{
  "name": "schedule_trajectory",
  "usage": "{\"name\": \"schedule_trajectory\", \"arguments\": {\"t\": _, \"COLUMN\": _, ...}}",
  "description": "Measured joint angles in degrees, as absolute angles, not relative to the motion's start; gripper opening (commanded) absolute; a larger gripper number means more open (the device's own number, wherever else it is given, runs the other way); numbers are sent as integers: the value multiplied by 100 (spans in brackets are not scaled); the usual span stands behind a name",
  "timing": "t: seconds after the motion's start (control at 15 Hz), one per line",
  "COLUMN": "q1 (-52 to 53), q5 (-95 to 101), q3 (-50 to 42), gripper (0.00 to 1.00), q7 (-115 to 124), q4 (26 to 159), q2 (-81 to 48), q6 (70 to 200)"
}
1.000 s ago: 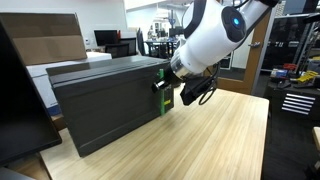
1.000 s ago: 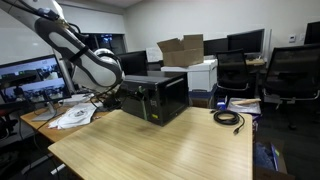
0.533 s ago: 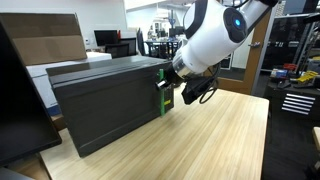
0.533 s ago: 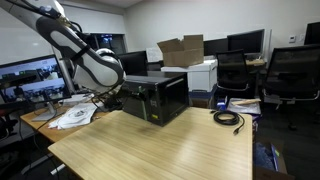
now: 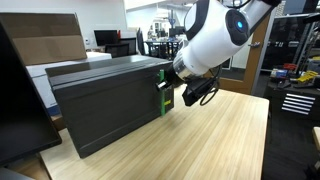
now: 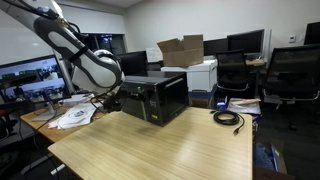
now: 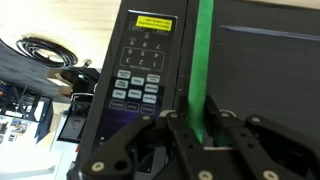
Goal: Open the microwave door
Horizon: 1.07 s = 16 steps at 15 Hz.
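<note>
The dark grey microwave (image 5: 100, 85) stands on the wooden table and shows in both exterior views (image 6: 155, 95). Its door (image 5: 110, 118) looks flush with the body. The green vertical handle (image 5: 161, 98) sits on the door edge next to the control panel (image 7: 140, 70). My gripper (image 5: 172, 92) is at that handle. In the wrist view the two fingers (image 7: 197, 125) press against both sides of the green handle (image 7: 203, 50), shut on it. The door panel (image 7: 270, 70) fills the right of that view.
A black cable coil (image 6: 228, 118) lies on the table (image 6: 170, 145). Papers (image 6: 75, 117) lie beside the arm's base. A black monitor-like panel (image 5: 15, 100) stands close at the edge. A cardboard box (image 6: 180, 50) and a white storage box (image 6: 203, 72) stand behind.
The arm has shifted very slightly away from the microwave. The door looks unchanged.
</note>
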<state>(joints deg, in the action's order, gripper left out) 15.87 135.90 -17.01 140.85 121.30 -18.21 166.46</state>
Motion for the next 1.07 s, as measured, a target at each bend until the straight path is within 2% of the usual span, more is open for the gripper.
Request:
{"name": "schedule_trajectory", "arguments": {"t": 0.53, "q1": 1888, "q5": 13333, "q3": -1769, "gripper": 5, "q7": 13903, "q4": 13117, "q2": -1131, "q6": 16599}}
{"name": "schedule_trajectory", "arguments": {"t": 1.07, "q1": 2054, "q5": 12737, "q3": -1792, "gripper": 5, "q7": 13440, "q4": 13519, "q2": -890, "q6": 16598}}
